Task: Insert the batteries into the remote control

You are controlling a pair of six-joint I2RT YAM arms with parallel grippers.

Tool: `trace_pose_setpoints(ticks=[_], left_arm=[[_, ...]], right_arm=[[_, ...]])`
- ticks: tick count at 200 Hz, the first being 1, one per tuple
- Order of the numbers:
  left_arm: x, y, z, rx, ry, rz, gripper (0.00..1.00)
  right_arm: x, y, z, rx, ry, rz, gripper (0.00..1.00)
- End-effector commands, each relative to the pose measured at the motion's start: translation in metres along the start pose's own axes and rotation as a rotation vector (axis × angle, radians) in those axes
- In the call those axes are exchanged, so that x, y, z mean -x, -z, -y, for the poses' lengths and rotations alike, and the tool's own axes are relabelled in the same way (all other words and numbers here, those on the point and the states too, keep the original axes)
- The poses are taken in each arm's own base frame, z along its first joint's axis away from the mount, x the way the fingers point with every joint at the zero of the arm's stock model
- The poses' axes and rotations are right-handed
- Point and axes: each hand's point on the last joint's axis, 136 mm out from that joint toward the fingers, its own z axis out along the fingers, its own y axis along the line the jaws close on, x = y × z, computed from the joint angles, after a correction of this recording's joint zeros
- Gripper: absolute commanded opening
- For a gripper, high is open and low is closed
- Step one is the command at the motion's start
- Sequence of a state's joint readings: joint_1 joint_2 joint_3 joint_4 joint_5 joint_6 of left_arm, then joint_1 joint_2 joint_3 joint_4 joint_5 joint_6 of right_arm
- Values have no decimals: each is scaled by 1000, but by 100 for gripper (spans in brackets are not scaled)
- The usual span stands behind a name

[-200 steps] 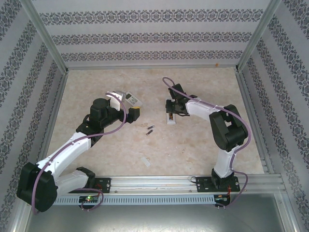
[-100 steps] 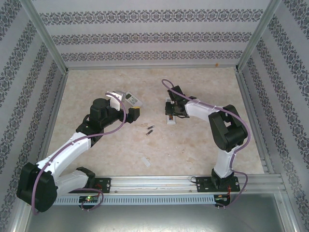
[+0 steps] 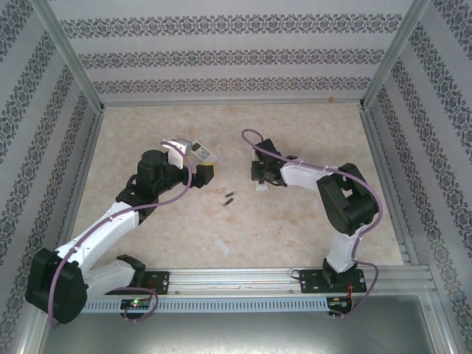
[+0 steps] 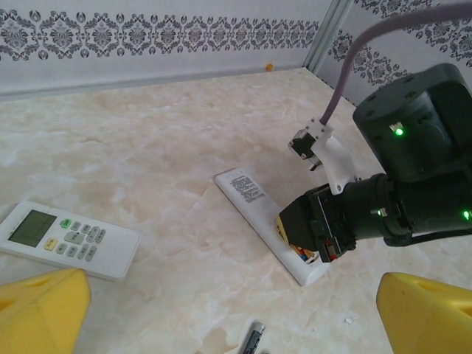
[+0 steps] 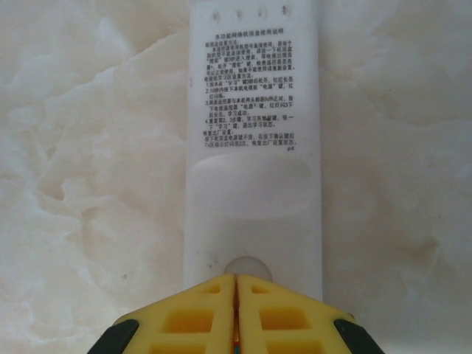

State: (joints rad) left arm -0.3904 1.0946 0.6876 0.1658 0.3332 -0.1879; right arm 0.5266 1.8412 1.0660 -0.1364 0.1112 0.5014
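Note:
A long white remote (image 5: 254, 147) lies face down on the table, its printed label up; it is also in the left wrist view (image 4: 247, 193) and from above (image 3: 261, 186). My right gripper (image 5: 236, 284) is shut, its yellow pads pressed together over the remote's near end (image 4: 313, 232). A thin coloured sliver shows in the seam between the pads; I cannot tell what it is. Two batteries (image 3: 228, 198) lie loose on the table between the arms, one at the bottom of the left wrist view (image 4: 253, 339). My left gripper (image 4: 234, 287) hangs open above the table, holding nothing.
A second remote (image 4: 66, 240) with a display and buttons lies face up beside the left gripper (image 3: 199, 151). A small white piece (image 3: 221, 246) lies nearer the front rail. Patterned walls with metal posts enclose the marble table.
My right gripper has moved left and down along the white remote toward its near end. The left arm and the loose batteries have stayed put.

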Motion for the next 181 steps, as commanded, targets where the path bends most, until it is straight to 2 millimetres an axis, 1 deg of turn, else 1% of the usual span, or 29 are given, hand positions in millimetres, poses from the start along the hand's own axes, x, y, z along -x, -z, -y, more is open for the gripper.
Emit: trace_pose_setpoints(ticks=[1,10,15,32,40,55,73,92,112,144,163,181], left_arm=[[21,6,4,-19,0,69,100],[21,7,4,-17,-1,67,100],[20,7,3,-12,-3,65,100],[18,6,2,-8,-6,60,100],[18,4,2,-12,-4,56,100],[19,1,4,-27,0,53,100],[20,-1,5,-34,8,59,100],[20,0,4,-30,11,64,100],[17,0,3,-25,8,55,100],[16,0,2,-20,4,50,100],[16,0,2,-18,4,50,100],[16,-1,2,-21,6,51,100]], right_arm=[[-55,-1,20,-83,76,-128,11],[-50,6,19,-68,72,-114,12],[-43,13,17,-57,77,-90,12],[-13,38,9,-25,109,7,16],[-3,45,7,-12,115,29,18],[12,56,4,23,109,29,19],[22,62,-1,77,84,24,19],[21,61,-10,130,61,8,16],[14,53,-15,162,33,-32,13],[-9,31,-16,171,11,-112,11],[-23,19,-10,142,13,-151,10],[-35,11,1,92,6,-180,8]])
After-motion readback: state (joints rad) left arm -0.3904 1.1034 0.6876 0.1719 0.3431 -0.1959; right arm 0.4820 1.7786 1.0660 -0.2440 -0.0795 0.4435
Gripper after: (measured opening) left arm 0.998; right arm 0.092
